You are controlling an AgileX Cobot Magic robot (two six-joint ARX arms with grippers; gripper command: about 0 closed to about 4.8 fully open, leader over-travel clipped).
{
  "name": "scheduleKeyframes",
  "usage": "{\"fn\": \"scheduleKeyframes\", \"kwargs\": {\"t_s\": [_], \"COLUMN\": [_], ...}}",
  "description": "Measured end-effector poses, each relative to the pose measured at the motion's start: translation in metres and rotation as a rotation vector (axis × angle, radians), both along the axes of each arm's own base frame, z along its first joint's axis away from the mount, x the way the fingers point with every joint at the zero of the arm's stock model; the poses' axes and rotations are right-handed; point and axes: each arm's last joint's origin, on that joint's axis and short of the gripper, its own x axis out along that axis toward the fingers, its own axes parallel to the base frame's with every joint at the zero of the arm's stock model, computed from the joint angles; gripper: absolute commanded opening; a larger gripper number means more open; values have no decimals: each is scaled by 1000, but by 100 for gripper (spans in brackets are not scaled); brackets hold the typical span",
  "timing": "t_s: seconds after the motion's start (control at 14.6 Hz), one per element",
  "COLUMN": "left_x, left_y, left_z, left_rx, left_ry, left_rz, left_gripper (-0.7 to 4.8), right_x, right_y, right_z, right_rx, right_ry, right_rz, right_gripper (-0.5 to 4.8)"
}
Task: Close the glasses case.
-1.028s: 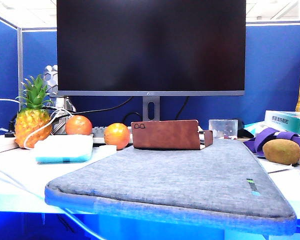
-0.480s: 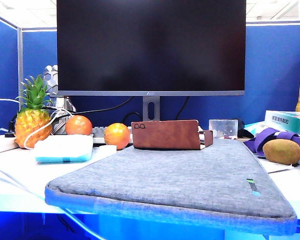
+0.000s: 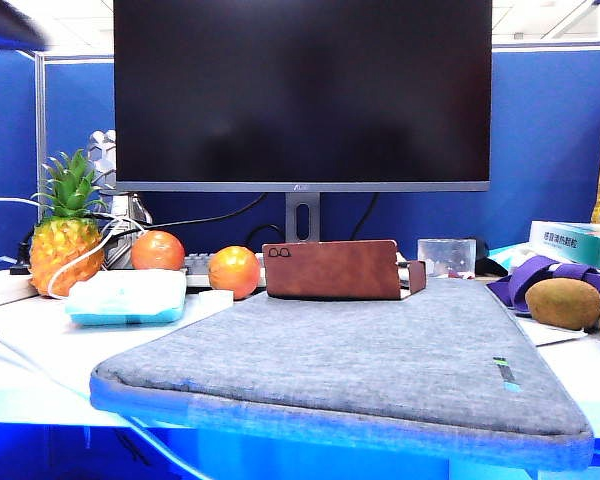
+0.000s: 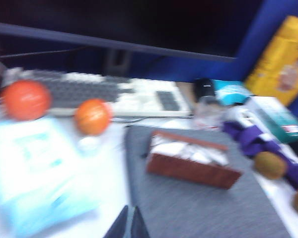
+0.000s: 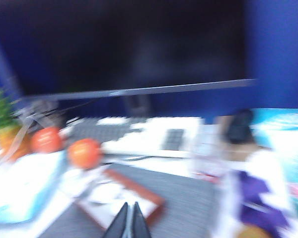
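Note:
The reddish-brown glasses case (image 3: 330,268) lies open at the far end of the grey fabric sleeve (image 3: 360,360), its lid standing upright with the glasses logo at a top corner. The blurred left wrist view shows the case (image 4: 191,163) with its pale lining exposed, well ahead of my left gripper (image 4: 130,207), which is shut and empty over the sleeve's edge. My right gripper (image 5: 130,204) is shut and empty too, held up high and level, short of the open case (image 5: 120,196). In the exterior view neither gripper's fingers show; only a dark blur (image 3: 10,25) sits in the top left corner.
A monitor (image 3: 302,95) and keyboard (image 4: 99,91) stand behind the case. Two oranges (image 3: 233,271), a pineapple (image 3: 65,235) and a pale blue pack (image 3: 128,297) lie to the left. Kiwis (image 3: 563,302), a purple strap (image 3: 525,280) and boxes (image 3: 575,242) are on the right.
A dark blurred shape has come into the exterior view's top left corner. The case and the other things on the table have not moved.

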Motion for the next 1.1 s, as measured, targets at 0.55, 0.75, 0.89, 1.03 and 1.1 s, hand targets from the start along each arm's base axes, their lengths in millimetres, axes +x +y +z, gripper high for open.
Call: {"fn": "scheduleKeyframes", "kwargs": {"t_s": [0.55,0.75,0.89,1.03,1.1], "left_x": [33,42,51,58,60], "left_y": [-8,-10,-13,-15,-16], "left_z": [-2,-13,-26,-34,-37], "left_rx": [42,54,60,62,53], "left_ry": [55,111,181,216,224], "left_rz": [-22,-23,-64,-71,-84], "left_gripper": [-3,-3,-3,-4,-4], "right_x": [136,165,173,169,168], "right_y": [61,75,80,88,92], "right_z": [28,4,-23,-33,-35], "right_rx": [-109,-111,-98,-103,-109], "right_ry": [489,682,855,926,944], "right_rz": [366,452,526,568,585], "right_gripper": [-6,-6,-6,-6,-6]}}
